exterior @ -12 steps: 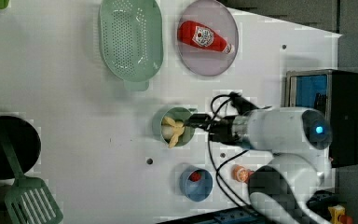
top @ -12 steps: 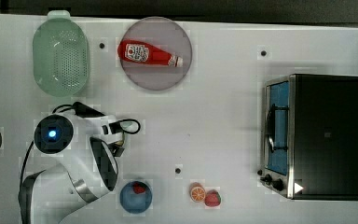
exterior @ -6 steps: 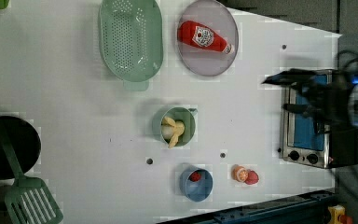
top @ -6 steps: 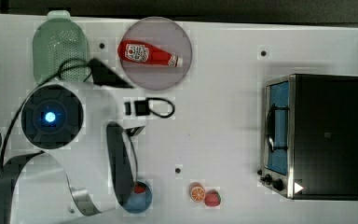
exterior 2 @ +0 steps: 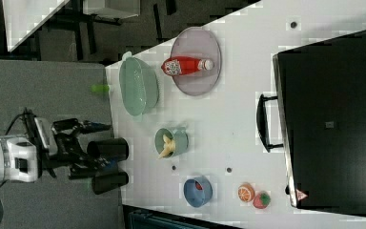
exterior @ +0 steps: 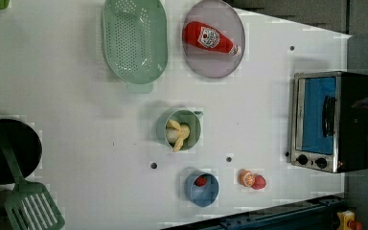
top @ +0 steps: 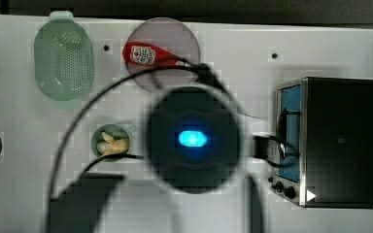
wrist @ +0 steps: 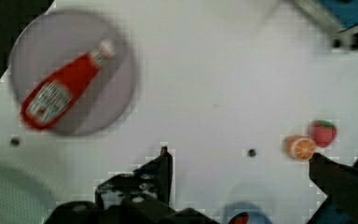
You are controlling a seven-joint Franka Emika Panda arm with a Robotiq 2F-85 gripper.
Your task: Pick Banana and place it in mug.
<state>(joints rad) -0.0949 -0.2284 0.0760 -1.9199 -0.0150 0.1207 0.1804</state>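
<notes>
Resting in mug [exterior: 179, 130] — banana [exterior: 178, 133], well apart from end effector [exterior 2: 83, 151].

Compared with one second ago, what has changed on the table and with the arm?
The arm has drawn away from the mug and risen; in the right view its hand now hangs beyond the table edge. The banana stays in the mug as before. The colander, ketchup plate, blue bowl and oven did not move.
</notes>
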